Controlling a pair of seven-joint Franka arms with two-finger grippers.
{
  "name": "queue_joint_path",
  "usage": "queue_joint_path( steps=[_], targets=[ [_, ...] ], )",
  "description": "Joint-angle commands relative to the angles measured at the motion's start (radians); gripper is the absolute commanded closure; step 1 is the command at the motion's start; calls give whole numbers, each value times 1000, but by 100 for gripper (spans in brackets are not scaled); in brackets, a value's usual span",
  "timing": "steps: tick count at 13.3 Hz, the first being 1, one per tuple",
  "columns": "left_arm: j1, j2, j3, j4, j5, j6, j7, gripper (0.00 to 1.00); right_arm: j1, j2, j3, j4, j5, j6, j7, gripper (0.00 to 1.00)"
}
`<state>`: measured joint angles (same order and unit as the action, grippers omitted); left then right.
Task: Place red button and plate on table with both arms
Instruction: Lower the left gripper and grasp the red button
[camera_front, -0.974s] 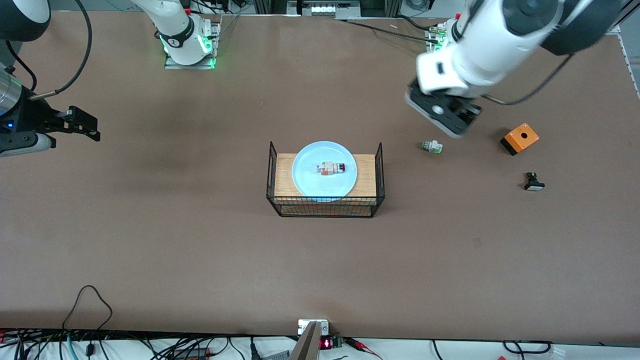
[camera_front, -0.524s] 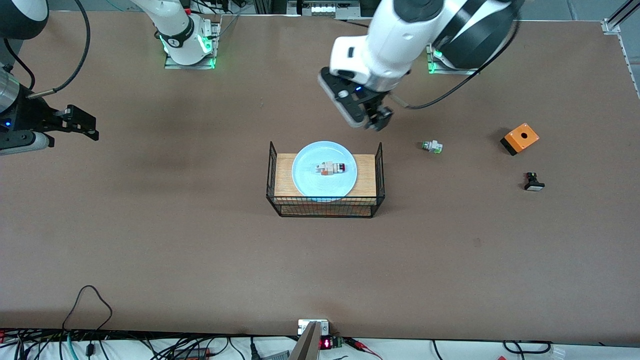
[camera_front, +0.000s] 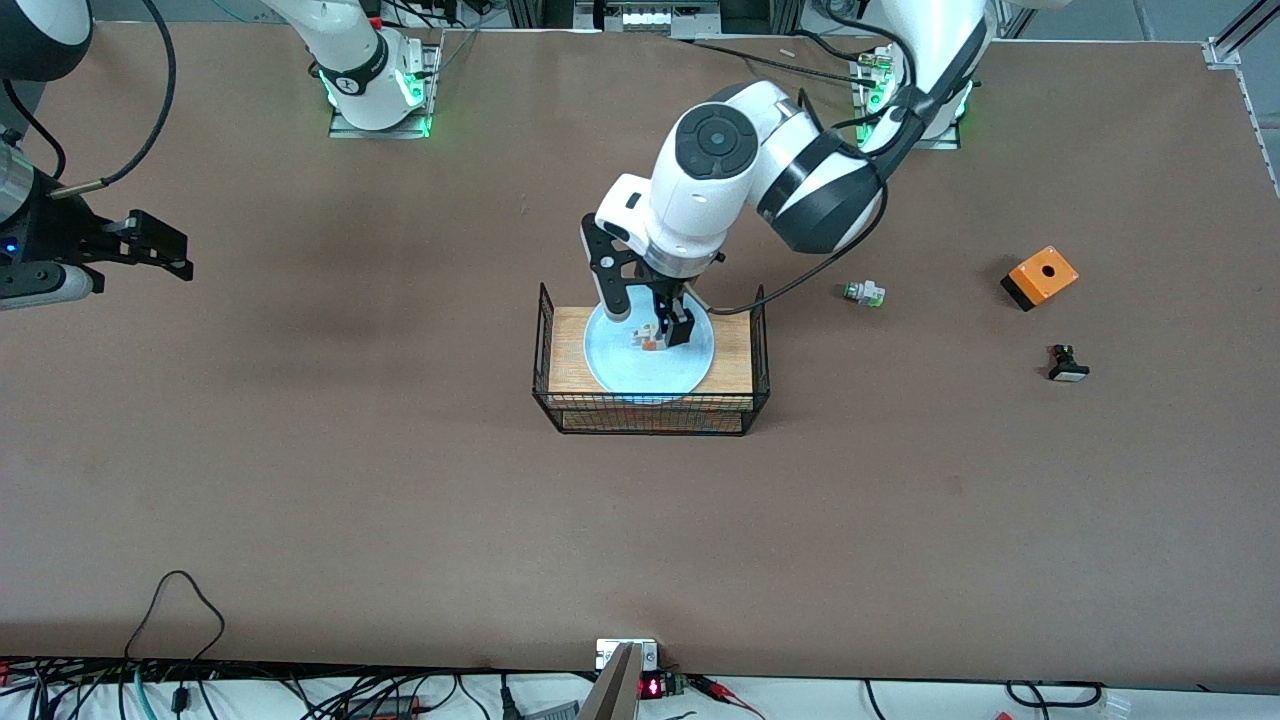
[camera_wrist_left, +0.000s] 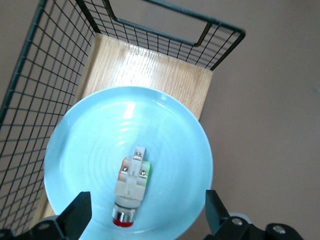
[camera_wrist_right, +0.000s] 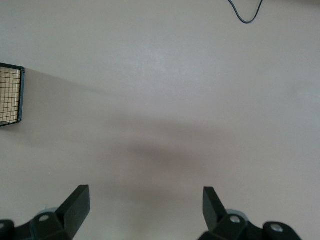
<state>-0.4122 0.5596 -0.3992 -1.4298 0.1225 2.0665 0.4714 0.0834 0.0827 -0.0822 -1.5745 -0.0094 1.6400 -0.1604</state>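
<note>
Pick-up step is judged in hand: left gripper (camera_wrist_left: 145, 217), jaws spread, is poised over red button (camera_wrist_left: 131, 187) lying on plate (camera_wrist_left: 90, 150) atop rack (camera_front: 745, 355). Descent and closing are called for. Right gripper (camera_wrist_right: 145, 212) is held waiting, spread, above table (camera_front: 300, 500).

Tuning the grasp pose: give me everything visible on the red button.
The red button is a tiny switch: whitish plastic body, red round cap at one end, green part on one side, orange on the other, small metal screws on top. It lies on its side near the middle of the plate, untouched, between the open left gripper's fingers.
</note>
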Motion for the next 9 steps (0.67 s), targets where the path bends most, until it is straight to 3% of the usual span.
queue_joint_path(
  steps=[1, 6, 7, 9],
  targets=[
    [-14, 55, 5, 38, 68, 45, 41, 0, -5, -4, 4, -12, -9, 1, -2, 0],
    [-14, 108, 3, 38, 103, 61, 41, 5, -2, 8, 5, -12, -14, -3, 7, 0],
    [-14, 111, 3, 38, 103, 63, 42, 15, 4, 8, 5, -13, -14, -3, 7, 0],
    [-23, 109, 3, 38, 101, 61, 36, 55, 6, 11, 7, -22, -8, 0, 12, 0]
  ],
)
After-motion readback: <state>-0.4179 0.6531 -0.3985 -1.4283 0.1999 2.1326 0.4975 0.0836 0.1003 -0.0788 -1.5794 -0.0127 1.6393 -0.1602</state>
